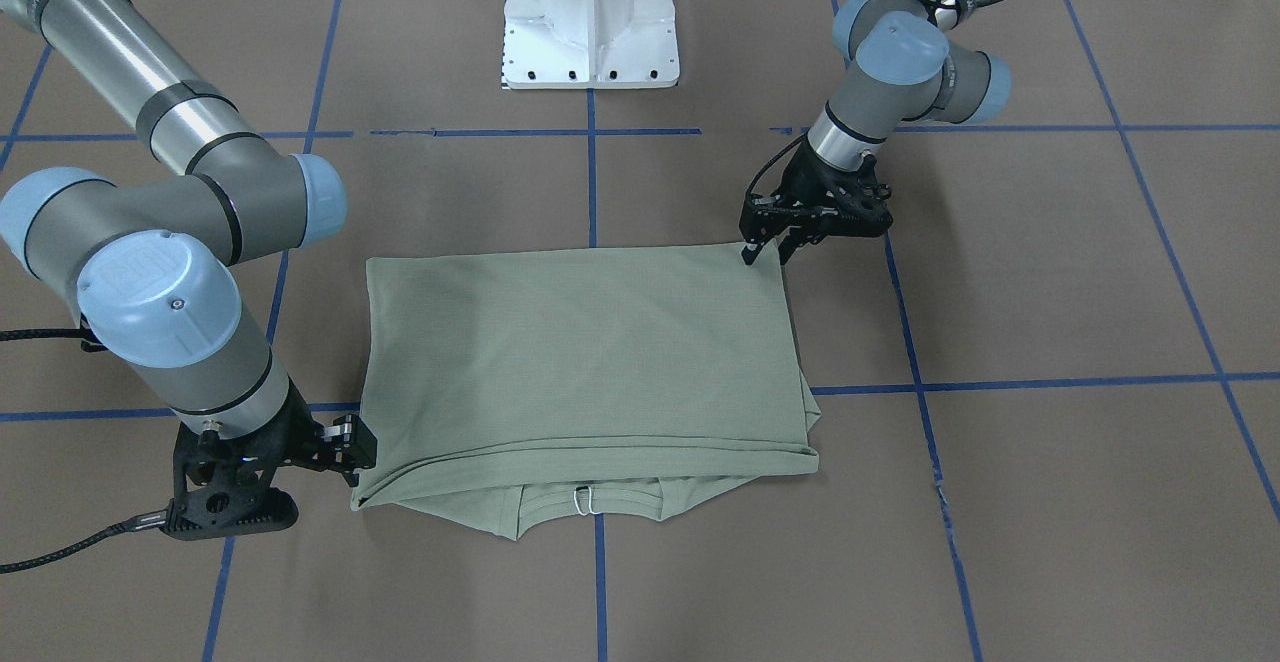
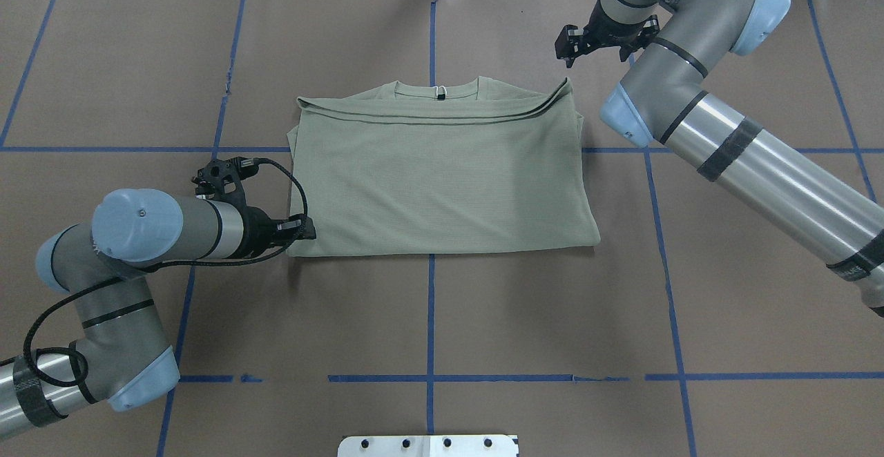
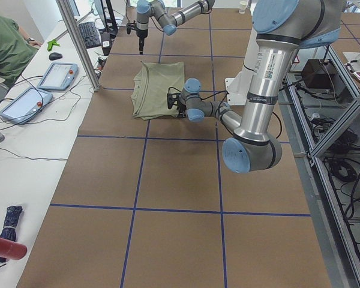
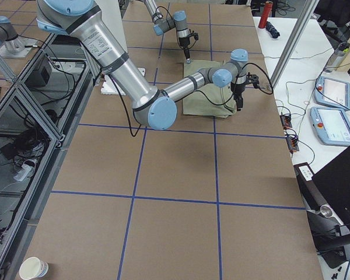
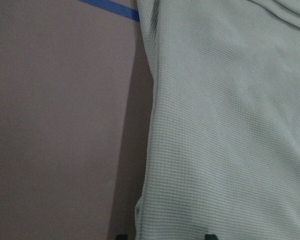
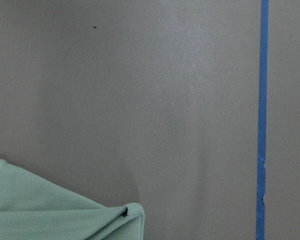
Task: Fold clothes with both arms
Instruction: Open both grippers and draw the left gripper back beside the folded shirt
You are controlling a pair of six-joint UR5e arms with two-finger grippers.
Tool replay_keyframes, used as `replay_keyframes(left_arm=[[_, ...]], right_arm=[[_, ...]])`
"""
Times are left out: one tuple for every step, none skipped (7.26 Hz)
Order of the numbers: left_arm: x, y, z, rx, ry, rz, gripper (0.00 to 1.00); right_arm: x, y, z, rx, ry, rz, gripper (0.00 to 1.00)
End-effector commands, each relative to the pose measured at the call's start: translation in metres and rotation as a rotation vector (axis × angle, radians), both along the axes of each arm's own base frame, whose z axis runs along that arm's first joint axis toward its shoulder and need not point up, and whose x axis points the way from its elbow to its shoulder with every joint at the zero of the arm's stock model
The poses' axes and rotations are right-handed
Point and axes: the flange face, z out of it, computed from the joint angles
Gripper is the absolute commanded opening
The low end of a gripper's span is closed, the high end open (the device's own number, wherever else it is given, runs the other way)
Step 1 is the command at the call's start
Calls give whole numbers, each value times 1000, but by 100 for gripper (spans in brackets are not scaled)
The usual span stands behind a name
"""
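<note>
Plainly, left fingers (image 1: 748,254) about half open over the shirt (image 1: 590,362) corner.

The sage-green shirt (image 1: 590,362) lies folded into a rectangle on my brown counter (image 1: 1050,272). Its collar (image 1: 545,514) and white label (image 1: 585,500) peek out at the edge farthest from my white pedestal base (image 1: 592,17). My left jaws stand half open at a corner nearer the base. My right jaws hover beside the diagonally opposite corner.
</note>
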Motion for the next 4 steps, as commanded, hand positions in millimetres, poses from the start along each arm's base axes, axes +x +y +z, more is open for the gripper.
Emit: replay_keyframes(left_arm=[[6, 6, 1, 4, -5, 17, 9], [5, 7, 1, 7, -7, 20, 0], [1, 8, -1, 37, -13, 38, 0], [-22, 13, 12, 118, -53, 76, 0]], right_arm=[[0, 0, 1, -1, 0, 0, 100], [0, 0, 1, -1, 0, 1, 100], [0, 0, 1, -1, 0, 1, 100], [0, 0, 1, -2, 0, 2, 100]])
